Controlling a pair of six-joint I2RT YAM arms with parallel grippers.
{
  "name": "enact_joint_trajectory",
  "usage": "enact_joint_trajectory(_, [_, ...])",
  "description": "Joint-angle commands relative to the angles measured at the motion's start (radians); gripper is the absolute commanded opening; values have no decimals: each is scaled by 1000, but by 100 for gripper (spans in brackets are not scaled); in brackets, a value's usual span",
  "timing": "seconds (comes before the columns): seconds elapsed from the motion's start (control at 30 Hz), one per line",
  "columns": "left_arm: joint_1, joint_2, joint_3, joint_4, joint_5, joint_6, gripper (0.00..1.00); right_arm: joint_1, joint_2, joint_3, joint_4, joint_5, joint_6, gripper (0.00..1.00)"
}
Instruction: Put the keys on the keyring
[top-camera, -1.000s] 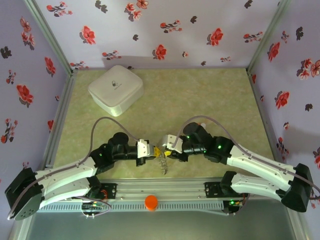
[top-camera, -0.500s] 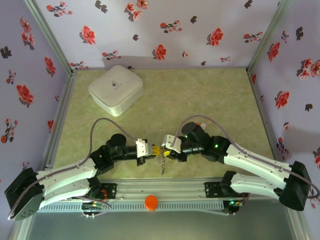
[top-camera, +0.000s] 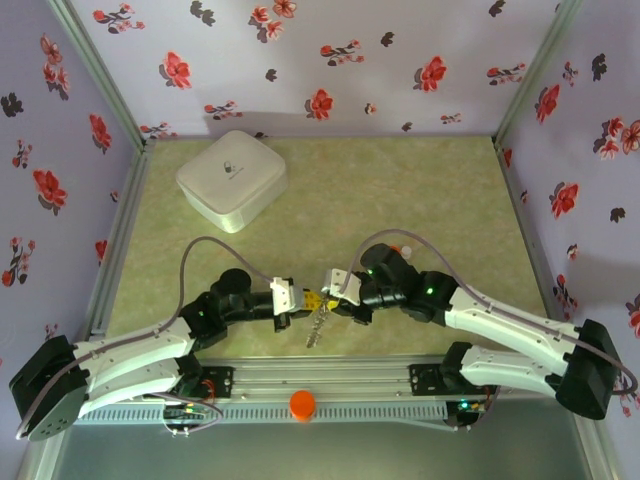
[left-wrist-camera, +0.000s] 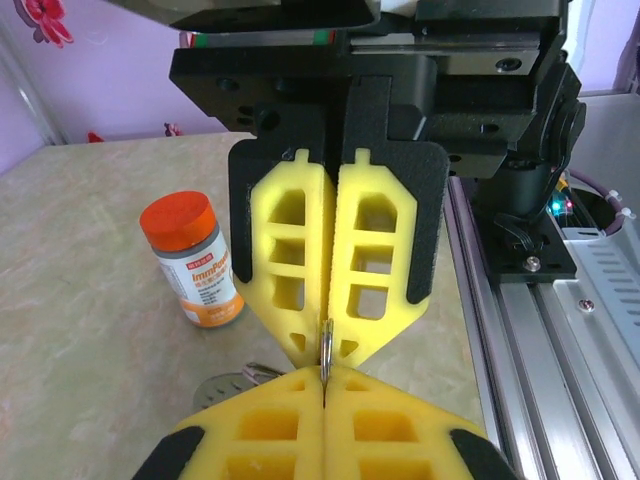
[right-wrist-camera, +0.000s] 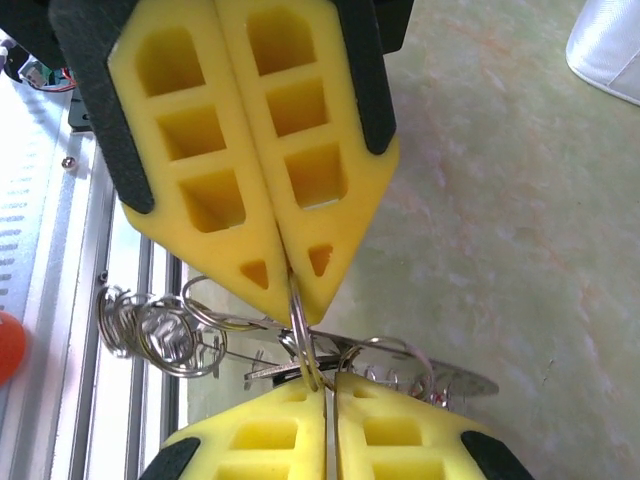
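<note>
My two grippers meet tip to tip over the near table edge, the left gripper (top-camera: 311, 298) facing the right gripper (top-camera: 329, 297). Both are shut on the same thin metal keyring (right-wrist-camera: 298, 315), seen edge-on (left-wrist-camera: 326, 350) between the yellow pads. In the left wrist view my left gripper (left-wrist-camera: 325, 378) pinches it from below and the right one's fingers (left-wrist-camera: 375, 250) from above. In the right wrist view my right gripper (right-wrist-camera: 323, 385) grips it opposite the left one's fingers (right-wrist-camera: 200, 130). The keys (right-wrist-camera: 270, 368) and smaller rings (right-wrist-camera: 160, 330) hang from it as a bunch (top-camera: 316, 328).
A white square box (top-camera: 232, 180) sits at the back left. A pill bottle with an orange cap (left-wrist-camera: 193, 258) stands on the table beyond the grippers. The aluminium rail (top-camera: 330, 382) runs along the near edge, with an orange round knob (top-camera: 302, 403) in front.
The right gripper has shut on the ring. The right gripper has shifted slightly left, and the hanging bunch has swung down-left.
</note>
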Motion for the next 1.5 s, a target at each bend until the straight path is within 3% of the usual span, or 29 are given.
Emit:
enact_joint_trajectory(0.0, [-3, -9, -3, 104, 2, -19, 0, -4, 10, -3, 31, -14, 7, 9])
enact_joint_trajectory(0.13, [-3, -6, -8, 131, 4, -27, 0, -4, -6, -23, 59, 2, 22, 11])
enact_joint_trajectory(0.43, [-3, -14, -12, 153, -25, -28, 0, -5, -119, -84, 31, 107, 26, 34])
enact_joint_trajectory(0.87, [-3, -1, -54, 265, -45, -68, 0, 0, -45, -130, 207, 11, 71, 41])
enact_joint_trajectory(1.27, [-3, 20, -59, 333, -58, -86, 0, -1, -31, -166, 324, 33, 120, 40])
enact_joint_trajectory(1.47, [-4, 8, -62, 313, -73, -81, 0, 0, -49, -155, 283, 73, 104, 24])
